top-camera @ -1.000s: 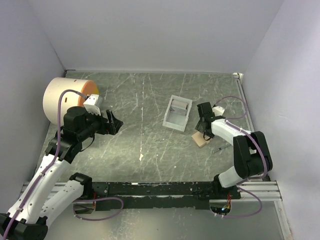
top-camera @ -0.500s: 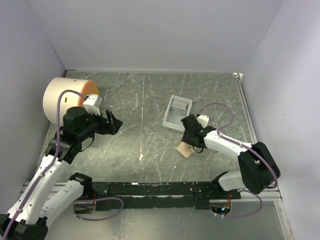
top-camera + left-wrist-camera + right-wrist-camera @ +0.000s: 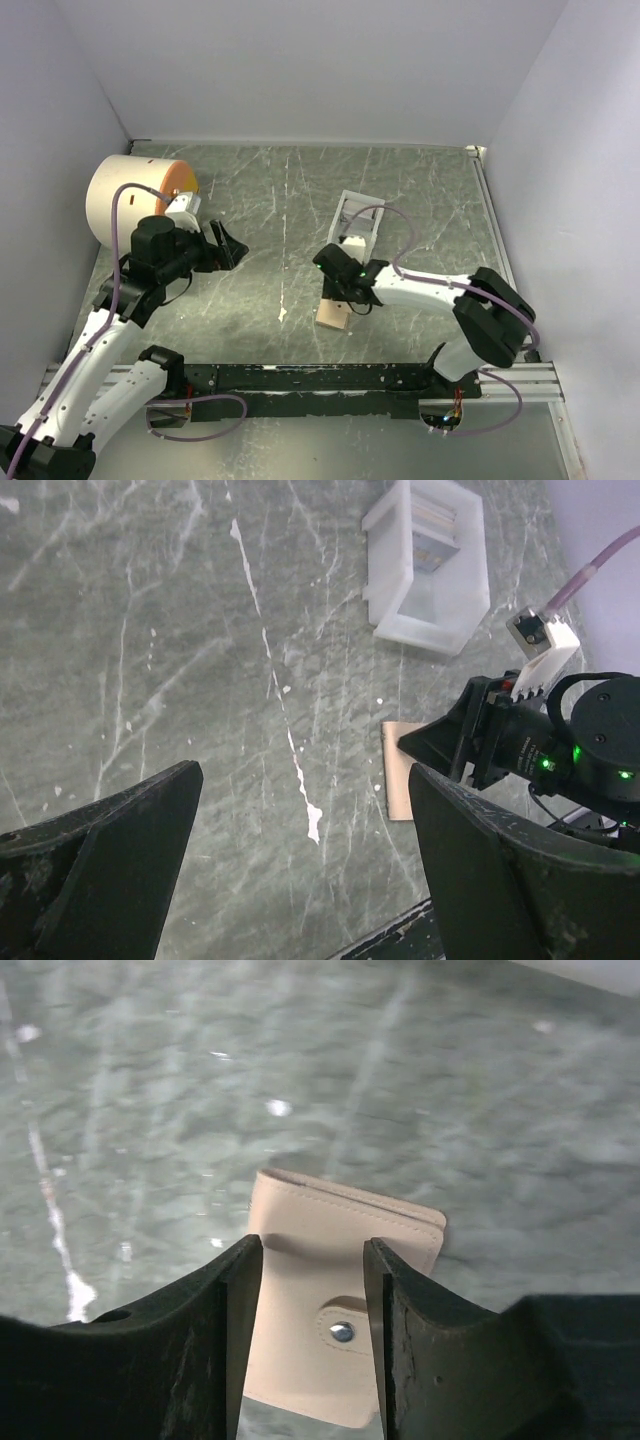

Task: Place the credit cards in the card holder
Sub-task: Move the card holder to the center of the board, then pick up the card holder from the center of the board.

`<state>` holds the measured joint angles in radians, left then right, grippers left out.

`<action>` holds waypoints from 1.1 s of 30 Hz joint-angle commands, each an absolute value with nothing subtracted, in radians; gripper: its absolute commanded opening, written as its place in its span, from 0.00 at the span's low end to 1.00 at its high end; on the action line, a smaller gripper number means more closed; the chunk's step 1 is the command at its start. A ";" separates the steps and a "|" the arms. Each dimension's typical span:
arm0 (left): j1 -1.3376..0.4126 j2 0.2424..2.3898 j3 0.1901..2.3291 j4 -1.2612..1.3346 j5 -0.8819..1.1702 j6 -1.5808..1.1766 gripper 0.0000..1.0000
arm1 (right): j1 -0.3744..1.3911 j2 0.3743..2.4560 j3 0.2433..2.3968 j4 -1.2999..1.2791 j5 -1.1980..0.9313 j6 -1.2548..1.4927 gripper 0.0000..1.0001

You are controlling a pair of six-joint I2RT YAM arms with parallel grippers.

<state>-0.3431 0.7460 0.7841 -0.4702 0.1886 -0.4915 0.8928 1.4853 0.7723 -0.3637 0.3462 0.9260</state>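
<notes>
A small white open tray is behind the table's middle, also in the left wrist view (image 3: 428, 575). Thin cards (image 3: 437, 528) stand at its far end; their colours are unclear. No loose card shows on the table. My right gripper (image 3: 338, 292) is narrowed onto the card holder, a closed tan wallet (image 3: 333, 315) with a metal snap. In the right wrist view the wallet (image 3: 330, 1260) lies between and behind the fingers (image 3: 312, 1250). My left gripper (image 3: 225, 245) is open and empty at the left, above bare table (image 3: 300, 780).
A large cream cylinder with an orange face (image 3: 130, 195) stands at the back left. Pale walls close the table's left, back and right. A black rail (image 3: 300, 378) runs along the near edge. The right arm's purple cable (image 3: 400, 225) loops beside the tray.
My right gripper has swept from the right of the tray to the front centre, and the tan wallet has travelled left with it. The left arm has barely moved.
</notes>
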 commanded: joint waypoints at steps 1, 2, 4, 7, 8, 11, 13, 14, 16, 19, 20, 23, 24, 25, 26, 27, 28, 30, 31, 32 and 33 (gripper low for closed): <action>-0.335 0.743 0.751 -0.484 0.220 -0.541 0.96 | 0.951 1.547 0.882 -0.387 0.396 0.890 0.45; -0.334 0.746 0.749 -0.487 0.220 -0.542 0.96 | 0.959 1.548 0.903 -0.412 0.414 0.888 0.45; -0.335 0.753 0.747 -0.486 0.222 -0.542 0.96 | 0.963 1.544 0.936 -0.461 0.427 0.886 0.45; -0.335 0.764 0.747 -0.483 0.223 -0.538 0.96 | 0.975 1.542 0.980 -0.575 0.471 0.930 0.45; -0.336 0.766 0.746 -0.485 0.217 -0.538 0.96 | 0.981 1.539 0.986 -0.603 0.478 0.944 0.45; -0.335 0.766 0.742 -0.485 0.217 -0.534 0.96 | 0.999 1.520 0.979 -0.642 0.483 0.975 0.44; -0.335 0.763 0.740 -0.485 0.219 -0.534 0.96 | 1.007 1.511 0.962 -0.644 0.477 0.993 0.42; -0.334 0.761 0.737 -0.484 0.219 -0.535 0.96 | 1.010 1.511 0.957 -0.644 0.474 0.998 0.40; -0.335 0.755 0.736 -0.482 0.217 -0.539 0.96 | 1.014 1.518 0.953 -0.656 0.478 1.010 0.39; -0.336 0.750 0.734 -0.480 0.208 -0.541 0.96 | 1.015 1.541 0.957 -0.681 0.493 1.026 0.38; -0.335 0.750 0.735 -0.480 0.207 -0.540 0.96 | 1.015 1.549 0.960 -0.684 0.495 1.029 0.38; -0.335 0.749 0.733 -0.479 0.208 -0.539 0.96 | 1.017 1.562 0.954 -0.668 0.482 1.027 0.38; -0.335 0.750 0.732 -0.478 0.208 -0.539 0.96 | 1.017 1.565 0.953 -0.664 0.478 1.029 0.38; -0.335 0.750 0.732 -0.476 0.210 -0.539 0.96 | 1.018 1.569 0.953 -0.661 0.476 1.030 0.38; -0.335 0.750 0.731 -0.476 0.209 -0.540 0.96 | 1.018 1.573 0.951 -0.661 0.476 1.033 0.38; -0.336 0.750 0.731 -0.476 0.211 -0.540 0.96 | 1.019 1.578 0.951 -0.661 0.474 1.034 0.38; -0.336 0.748 0.730 -0.476 0.210 -0.541 0.96 | 1.020 1.582 0.949 -0.660 0.474 1.036 0.38; -0.336 0.746 0.729 -0.473 0.212 -0.542 0.96 | 1.022 1.589 0.946 -0.663 0.472 1.040 0.38; -0.335 0.744 0.728 -0.473 0.212 -0.542 0.96 | 1.023 1.591 0.944 -0.663 0.470 1.044 0.38; -0.336 0.743 0.727 -0.471 0.213 -0.543 0.96 | 1.026 1.594 0.943 -0.663 0.467 1.045 0.38; -0.335 0.742 0.727 -0.471 0.213 -0.542 0.96 | 1.027 1.596 0.941 -0.663 0.466 1.047 0.38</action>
